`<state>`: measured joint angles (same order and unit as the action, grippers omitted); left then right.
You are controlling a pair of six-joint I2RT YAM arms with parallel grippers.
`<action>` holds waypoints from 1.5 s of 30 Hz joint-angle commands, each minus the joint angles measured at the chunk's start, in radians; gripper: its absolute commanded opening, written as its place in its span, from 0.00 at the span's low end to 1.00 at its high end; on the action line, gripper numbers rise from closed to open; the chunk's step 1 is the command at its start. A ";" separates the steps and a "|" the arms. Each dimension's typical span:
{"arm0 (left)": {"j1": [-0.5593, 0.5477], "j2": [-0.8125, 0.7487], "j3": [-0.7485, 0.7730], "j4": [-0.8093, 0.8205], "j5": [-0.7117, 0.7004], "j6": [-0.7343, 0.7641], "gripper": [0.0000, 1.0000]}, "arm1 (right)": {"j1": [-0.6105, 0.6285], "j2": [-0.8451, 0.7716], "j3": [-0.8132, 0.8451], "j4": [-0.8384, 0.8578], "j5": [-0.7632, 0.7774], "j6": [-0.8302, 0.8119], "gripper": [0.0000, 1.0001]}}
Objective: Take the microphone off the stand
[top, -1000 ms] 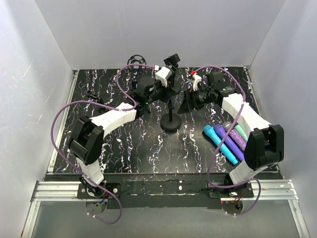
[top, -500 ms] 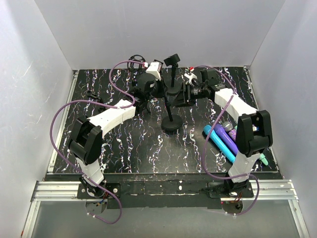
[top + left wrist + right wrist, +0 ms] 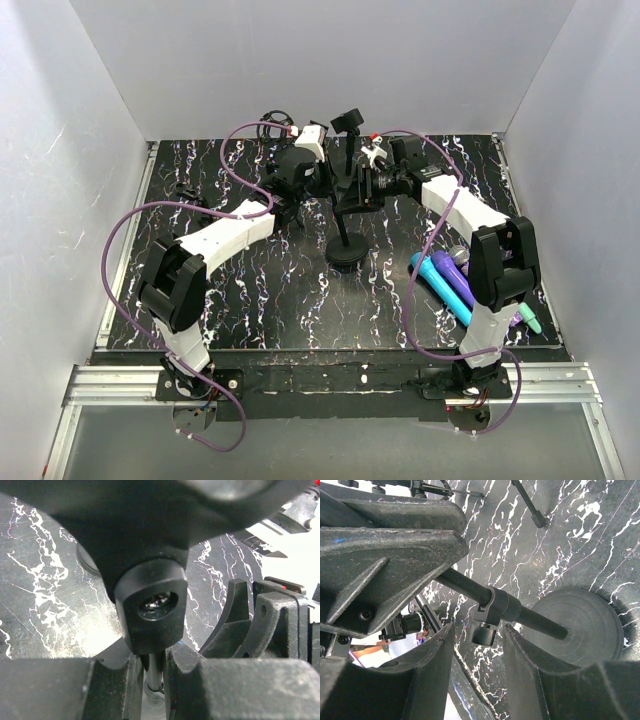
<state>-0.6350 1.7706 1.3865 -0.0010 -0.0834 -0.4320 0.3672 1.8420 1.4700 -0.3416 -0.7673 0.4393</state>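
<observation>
— Change since half a second ago?
— Right gripper (image 3: 476, 670) has swung in to the stand (image 3: 345, 250); its fingers (image 3: 432, 680) sit apart on either side of the small knob on the pole's collar. Left gripper (image 3: 154, 680) unchanged, pinched on the pole below the black head (image 3: 347, 122).
— Microphone?
— Cannot tell whether that head holds one. Coloured microphones (image 3: 447, 285) lie on the table (image 3: 250, 300) beside the right arm.

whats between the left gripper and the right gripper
The thin black pole of the microphone stand stands between the left gripper and right gripper, clear in the top external view.
</observation>
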 commanded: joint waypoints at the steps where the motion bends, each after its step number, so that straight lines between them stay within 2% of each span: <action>1: -0.009 -0.048 0.040 -0.025 -0.016 -0.031 0.00 | 0.006 0.008 0.042 -0.016 0.026 -0.002 0.49; 4: -0.008 -0.048 0.037 -0.025 -0.021 -0.039 0.00 | 0.010 0.007 0.035 -0.020 0.034 -0.005 0.44; 7: -0.008 -0.045 0.037 -0.025 -0.018 -0.043 0.00 | 0.015 0.003 0.029 -0.020 0.042 -0.033 0.29; 10: -0.009 -0.043 0.036 -0.022 -0.013 -0.047 0.00 | 0.027 -0.003 0.035 -0.016 0.074 -0.118 0.04; 12: -0.008 -0.046 0.036 -0.025 -0.010 -0.047 0.00 | 0.041 -0.012 0.065 -0.039 0.108 -0.259 0.01; 17: -0.006 -0.059 0.031 -0.021 0.002 -0.057 0.00 | 0.104 -0.110 0.040 -0.018 0.333 -0.837 0.01; 19: -0.006 -0.062 0.023 -0.014 0.017 -0.066 0.00 | 0.127 -0.179 -0.078 0.123 0.397 -1.056 0.01; 22: -0.008 -0.063 0.019 -0.008 0.030 -0.074 0.00 | 0.160 -0.292 -0.311 0.455 0.413 -1.455 0.01; 23: -0.008 -0.063 0.020 -0.007 0.030 -0.076 0.00 | 0.170 -0.320 -0.417 0.648 0.393 -1.613 0.01; 25: -0.006 -0.062 0.022 -0.007 0.028 -0.076 0.00 | 0.168 -0.339 -0.625 1.038 0.303 -1.827 0.01; 27: -0.008 -0.066 0.022 -0.005 0.031 -0.076 0.00 | 0.168 -0.287 -0.739 1.351 0.258 -1.921 0.01; 29: -0.005 -0.068 0.017 -0.005 0.033 -0.076 0.00 | 0.167 -0.236 -0.802 1.550 0.220 -1.941 0.01; 31: -0.005 -0.072 0.011 -0.005 0.031 -0.074 0.00 | 0.170 -0.234 -0.826 1.602 0.207 -1.929 0.31; 33: -0.006 -0.076 0.011 -0.005 0.028 -0.070 0.00 | 0.168 -0.298 -0.840 1.534 0.215 -1.906 0.50; 34: -0.005 -0.076 0.013 -0.005 0.030 -0.068 0.00 | 0.170 -0.343 -0.843 1.453 0.226 -1.889 0.54; 35: -0.005 -0.074 0.014 -0.005 0.030 -0.067 0.00 | 0.168 -0.402 -0.840 1.361 0.241 -1.852 0.59; 36: -0.002 -0.074 0.014 -0.005 0.037 -0.067 0.00 | 0.167 -0.458 -0.830 1.239 0.255 -1.802 0.72; 37: 0.000 -0.073 0.016 -0.007 0.045 -0.067 0.00 | 0.164 -0.521 -0.806 1.108 0.275 -1.748 0.78; 39: 0.006 -0.071 0.016 -0.005 0.059 -0.067 0.00 | 0.157 -0.611 -0.708 0.773 0.316 -1.546 0.81; 41: 0.008 -0.068 0.013 -0.005 0.073 -0.050 0.00 | 0.154 -0.622 -0.546 0.478 0.408 -1.190 0.82; 42: 0.008 -0.072 0.006 0.034 0.076 -0.041 0.00 | 0.153 -0.597 -0.443 0.273 0.469 -1.034 0.79; 44: 0.008 -0.079 -0.009 0.042 0.068 -0.040 0.00 | 0.121 -0.519 -0.273 0.031 0.505 -0.761 0.79; 45: 0.008 -0.082 -0.014 0.045 0.070 -0.039 0.00 | 0.096 -0.473 -0.208 -0.047 0.476 -0.654 0.79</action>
<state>-0.6247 1.7706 1.3823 -0.0021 -0.0582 -0.4606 0.5224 1.2625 1.0161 0.2089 -0.3893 -0.8295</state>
